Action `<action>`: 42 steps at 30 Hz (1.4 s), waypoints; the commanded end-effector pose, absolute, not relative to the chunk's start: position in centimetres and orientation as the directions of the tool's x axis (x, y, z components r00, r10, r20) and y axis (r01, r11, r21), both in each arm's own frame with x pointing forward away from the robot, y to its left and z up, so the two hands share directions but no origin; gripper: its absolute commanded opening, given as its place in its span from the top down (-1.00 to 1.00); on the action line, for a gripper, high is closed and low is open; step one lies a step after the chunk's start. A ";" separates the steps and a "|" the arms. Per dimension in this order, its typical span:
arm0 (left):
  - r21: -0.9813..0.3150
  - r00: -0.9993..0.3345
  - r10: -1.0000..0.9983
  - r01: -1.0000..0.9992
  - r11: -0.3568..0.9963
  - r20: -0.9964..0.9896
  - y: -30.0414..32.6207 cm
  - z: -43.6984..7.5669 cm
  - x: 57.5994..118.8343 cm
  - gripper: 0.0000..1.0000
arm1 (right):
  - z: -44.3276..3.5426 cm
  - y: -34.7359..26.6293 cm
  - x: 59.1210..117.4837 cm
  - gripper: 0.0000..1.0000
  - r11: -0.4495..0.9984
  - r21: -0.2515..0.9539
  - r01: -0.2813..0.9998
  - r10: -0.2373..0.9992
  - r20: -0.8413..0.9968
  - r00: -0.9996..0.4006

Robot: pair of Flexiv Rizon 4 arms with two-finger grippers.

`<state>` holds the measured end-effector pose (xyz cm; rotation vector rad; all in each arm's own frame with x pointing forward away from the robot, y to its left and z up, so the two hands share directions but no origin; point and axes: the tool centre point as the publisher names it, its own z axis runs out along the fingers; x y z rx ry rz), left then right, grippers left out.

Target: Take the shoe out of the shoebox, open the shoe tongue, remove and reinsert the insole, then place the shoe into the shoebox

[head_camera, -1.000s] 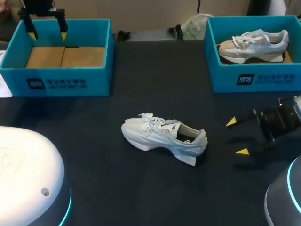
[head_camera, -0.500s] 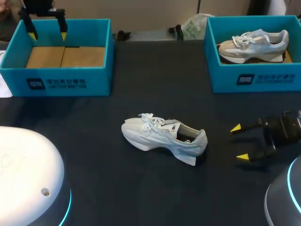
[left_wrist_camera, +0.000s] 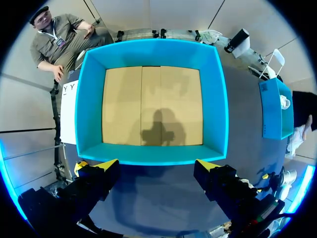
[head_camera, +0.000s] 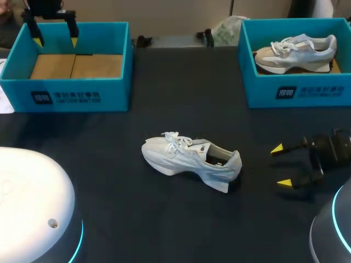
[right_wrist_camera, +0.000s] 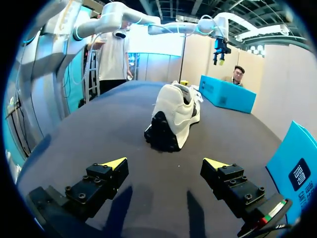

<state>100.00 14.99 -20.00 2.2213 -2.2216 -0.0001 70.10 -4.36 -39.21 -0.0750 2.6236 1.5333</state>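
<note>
Spreading dark across the scene, the table (head_camera: 109,164) is carrying the white shoe (head_camera: 189,159), which is sitting on its sole at the middle, toe pointing left and heel facing right. The right claw (head_camera: 281,164) is hovering low to the right of the heel, near but not touching, with its fingers spread wide and holding nothing. The left claw (head_camera: 55,41) is hanging open and empty over the far-left shoebox (head_camera: 71,98), whose cardboard floor is showing. A second shoe (head_camera: 296,52) is lying in the far-right shoebox (head_camera: 299,90). The white shoe is probably light, with a soft, yielding upper and loose laces, while the heel and sole are likely stiffer. Pinching the heel collar, one finger inside the opening and one behind, is looking like the surest hold.
</note>
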 end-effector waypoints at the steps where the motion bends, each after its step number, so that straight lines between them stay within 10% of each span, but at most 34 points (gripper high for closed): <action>1: 0.000 0.000 -1.000 -1.000 0.000 0.000 15.0 -20.0 100.0 -1.00 | -39.2 -4.3 70.1 -1.00 0.494 0.864 -0.093 0.009 -0.112 -0.994; 42: 0.000 0.000 -1.000 -1.000 0.000 0.000 15.0 -20.0 100.0 -1.00 | -39.5 3.1 69.0 -1.00 0.467 0.869 0.165 0.517 -0.117 -0.848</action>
